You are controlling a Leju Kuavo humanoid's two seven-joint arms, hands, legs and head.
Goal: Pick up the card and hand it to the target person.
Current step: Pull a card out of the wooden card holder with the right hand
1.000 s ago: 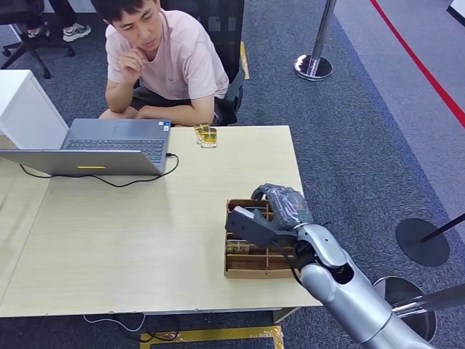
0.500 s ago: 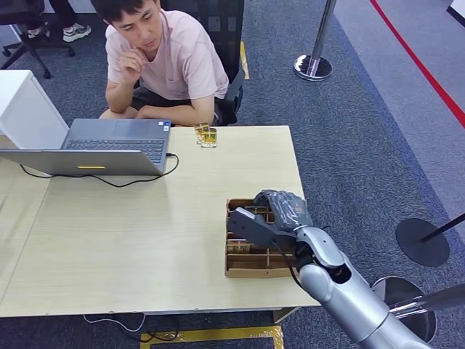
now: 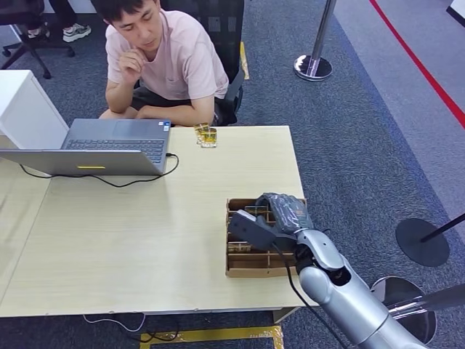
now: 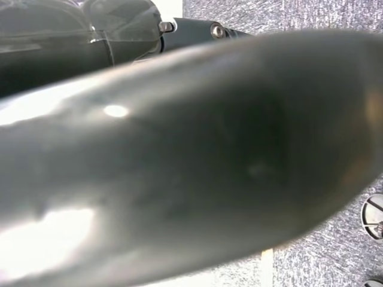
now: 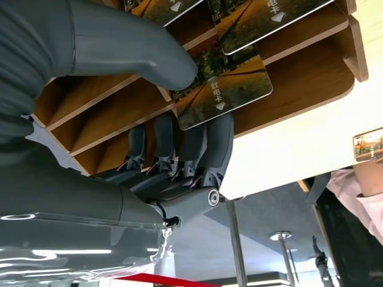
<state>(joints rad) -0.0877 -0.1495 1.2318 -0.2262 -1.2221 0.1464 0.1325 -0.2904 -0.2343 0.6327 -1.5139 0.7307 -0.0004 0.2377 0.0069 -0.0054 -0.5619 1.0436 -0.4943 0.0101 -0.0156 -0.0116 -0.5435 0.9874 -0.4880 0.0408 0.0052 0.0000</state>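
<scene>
- The table (image 3: 164, 233) is the largest thing before me; on it, at the near right corner, stands the wooden card rack (image 3: 241, 267), which I take as my landmark.
- The target person (image 3: 164, 58) sits at the far side of the table, well apart from the rack, behind a laptop (image 3: 110, 142). Two small card-like things (image 3: 205, 134) lie on the far edge, also well away from the rack.
- My right hand (image 3: 274, 218) is over the rack. In the right wrist view my thumb (image 5: 135, 54) presses on the face of one card (image 5: 225, 89) and my darker fingers (image 5: 198, 149) sit close together against its back, so I judge that I am pinching this card while it is partly in its slot.
- Other cards (image 5: 266, 18) stand in the neighbouring slots of the rack, just beside mine.
- To do this step well, I think I should keep the pinch firm and pull the card straight out along its slot, without tilting, so the dividers do not catch it and the neighbouring cards stay in.
- My left hand: the left wrist view is blurred by a dark curved surface, so I cannot tell how its fingers are.
- Writing: the card carries three Chinese characters with a small arrow; they look like 取电卡, but I am not sure. The neighbours show the same arrow.
</scene>
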